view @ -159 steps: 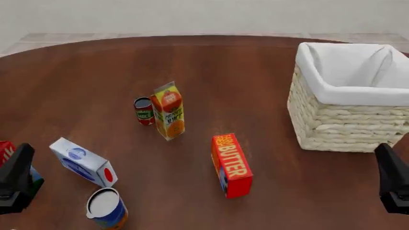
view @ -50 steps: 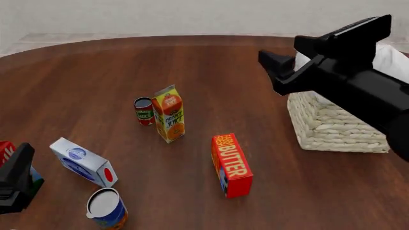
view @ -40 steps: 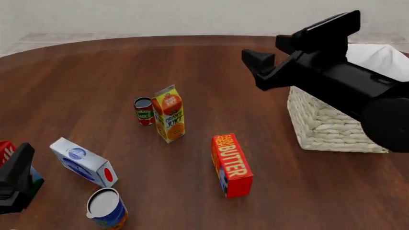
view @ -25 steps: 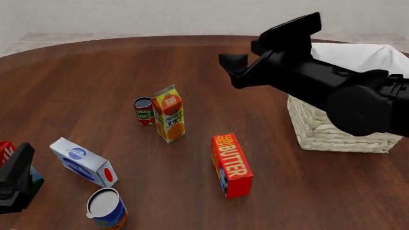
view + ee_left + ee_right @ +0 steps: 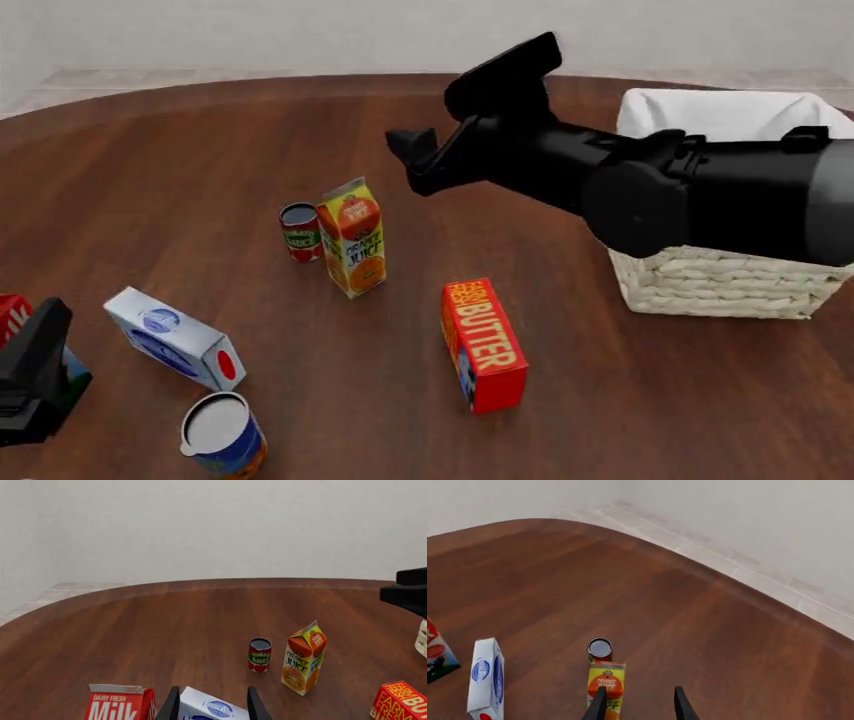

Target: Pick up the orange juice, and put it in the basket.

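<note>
The orange juice stands upright left of the table's middle; it also shows in the left wrist view and the right wrist view. The basket, wicker with white lining, stands at the right, partly hidden by my right arm. My right gripper is open and empty, raised above the table, behind and to the right of the juice; the right wrist view looks down on the carton's top. My left gripper is open and empty at the front left, as its wrist view shows.
A tomato sauce can stands touching or nearly touching the juice's left side. A red BUTTER box stands front centre. A white-and-blue carton, a blue-labelled can and a red milk carton are at the front left.
My right arm has risen from the front right and swung left past the basket, ending above the table near the juice. The left arm and all objects have not moved.
</note>
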Motion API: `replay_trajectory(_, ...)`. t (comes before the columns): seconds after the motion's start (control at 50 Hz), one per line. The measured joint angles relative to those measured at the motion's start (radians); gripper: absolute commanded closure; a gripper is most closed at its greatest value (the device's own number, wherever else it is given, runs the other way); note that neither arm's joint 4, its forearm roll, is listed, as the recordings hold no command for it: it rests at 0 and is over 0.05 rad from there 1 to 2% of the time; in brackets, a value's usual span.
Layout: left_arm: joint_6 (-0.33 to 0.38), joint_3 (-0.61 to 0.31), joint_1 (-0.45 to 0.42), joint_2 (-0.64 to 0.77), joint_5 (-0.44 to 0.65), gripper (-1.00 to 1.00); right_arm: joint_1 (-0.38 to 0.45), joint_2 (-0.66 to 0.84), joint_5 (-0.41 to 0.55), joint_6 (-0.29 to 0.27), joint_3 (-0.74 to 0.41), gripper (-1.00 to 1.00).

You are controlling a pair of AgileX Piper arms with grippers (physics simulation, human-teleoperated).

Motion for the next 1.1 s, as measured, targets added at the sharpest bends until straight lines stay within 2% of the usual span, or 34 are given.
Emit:
replay_trajectory(0.18,0.000,0.000,0.000,0.000,0.000,-1.00,0.008,0.066,0.019,-0.013,-0.057,-1.00)
replay_trajectory(0.42,0.000,0.000,0.000,0.000,0.000,-1.00,0.034,0.135,0.048,0.005,-0.115,-1.00)
replay_trajectory(0.72,0.000,0.000,0.000,0.000,0.000,-1.00,0.081,0.184,0.064,0.029,-0.149,-1.00)
replay_trajectory(1.1,0.000,0.000,0.000,0.000,0.000,-1.00,0.074,0.276,0.061,0.031,-0.180,-1.00)
